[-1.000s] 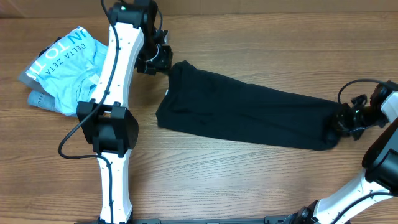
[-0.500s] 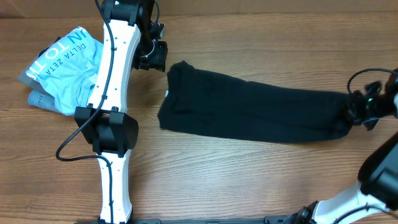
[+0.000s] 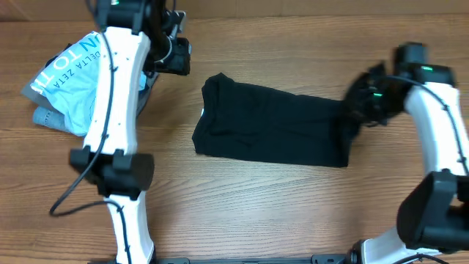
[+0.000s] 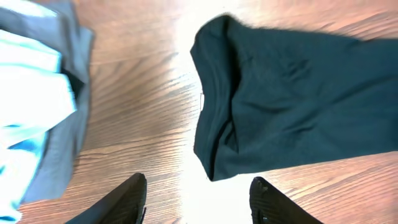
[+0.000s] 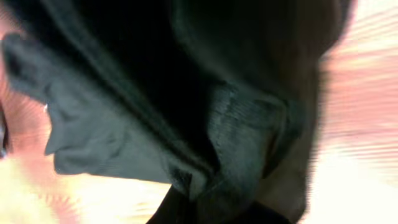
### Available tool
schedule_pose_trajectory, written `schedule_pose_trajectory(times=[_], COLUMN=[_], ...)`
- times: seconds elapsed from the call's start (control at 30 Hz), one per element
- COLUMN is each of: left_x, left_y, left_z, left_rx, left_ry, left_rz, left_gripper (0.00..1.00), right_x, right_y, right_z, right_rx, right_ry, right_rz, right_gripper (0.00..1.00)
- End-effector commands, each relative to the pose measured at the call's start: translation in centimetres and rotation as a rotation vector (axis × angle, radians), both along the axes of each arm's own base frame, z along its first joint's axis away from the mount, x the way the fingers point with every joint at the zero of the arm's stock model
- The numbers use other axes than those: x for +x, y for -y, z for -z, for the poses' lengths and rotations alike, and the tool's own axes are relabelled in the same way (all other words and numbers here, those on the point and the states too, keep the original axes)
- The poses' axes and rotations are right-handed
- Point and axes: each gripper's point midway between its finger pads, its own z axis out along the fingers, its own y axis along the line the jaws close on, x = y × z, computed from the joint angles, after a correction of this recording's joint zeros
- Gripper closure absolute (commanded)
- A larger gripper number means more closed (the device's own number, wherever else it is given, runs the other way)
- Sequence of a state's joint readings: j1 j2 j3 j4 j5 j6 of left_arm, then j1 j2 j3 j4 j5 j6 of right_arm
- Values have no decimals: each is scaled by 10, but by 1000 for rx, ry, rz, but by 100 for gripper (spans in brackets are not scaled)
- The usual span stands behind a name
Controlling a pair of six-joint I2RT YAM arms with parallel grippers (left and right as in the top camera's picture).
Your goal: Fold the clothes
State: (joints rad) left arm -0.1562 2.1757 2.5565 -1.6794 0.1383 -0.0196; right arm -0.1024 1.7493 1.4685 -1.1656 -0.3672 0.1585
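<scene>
Now that its right end has been carried in from the right edge, the black garment (image 3: 271, 132) lies shorter at the middle of the counter (image 3: 293, 213), so folding is underway. The right gripper (image 3: 360, 103) clenches that end; the left gripper (image 4: 199, 202), spread and empty, has retreated toward the far-left corner.

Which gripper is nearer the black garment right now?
Right. The right gripper sits on the black garment's right end, with fabric bunched in it. The left gripper hangs open beyond the far left corner, not touching.
</scene>
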Motion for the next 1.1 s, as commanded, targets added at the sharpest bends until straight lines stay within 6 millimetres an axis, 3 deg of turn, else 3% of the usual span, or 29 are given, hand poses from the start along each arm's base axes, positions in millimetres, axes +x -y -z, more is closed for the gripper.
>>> schedule_pose_trajectory(times=[0.0, 0.2, 0.43, 0.57, 0.87, 0.97, 1.07], left_x=[-7, -11, -11, -11, -12, -12, -12], left_y=[-1, -1, -1, 2, 2, 2, 2], left_z=[-35, -37, -37, -37, -37, -37, -37], left_rx=[-27, -28, -31, -49, -51, -50, -50], left_ry=[91, 86, 86, 82, 82, 82, 81], left_rz=[4, 4, 5, 3, 4, 4, 4], left_gripper=[42, 41, 42, 42, 41, 41, 41], right_x=[0, -3, 1, 8, 8, 6, 6], right_y=[-43, -117, -151, -151, -150, -124, -69], right_z=[-2, 19, 54, 67, 68, 70, 60], right_rx=[-11, -24, -91, -103, -111, -178, -306], right_ry=[6, 41, 31, 27, 25, -10, -51], right_rz=[-22, -99, -112, -76, -78, -39, 46], right_gripper=[96, 95, 94, 94, 96, 96, 96])
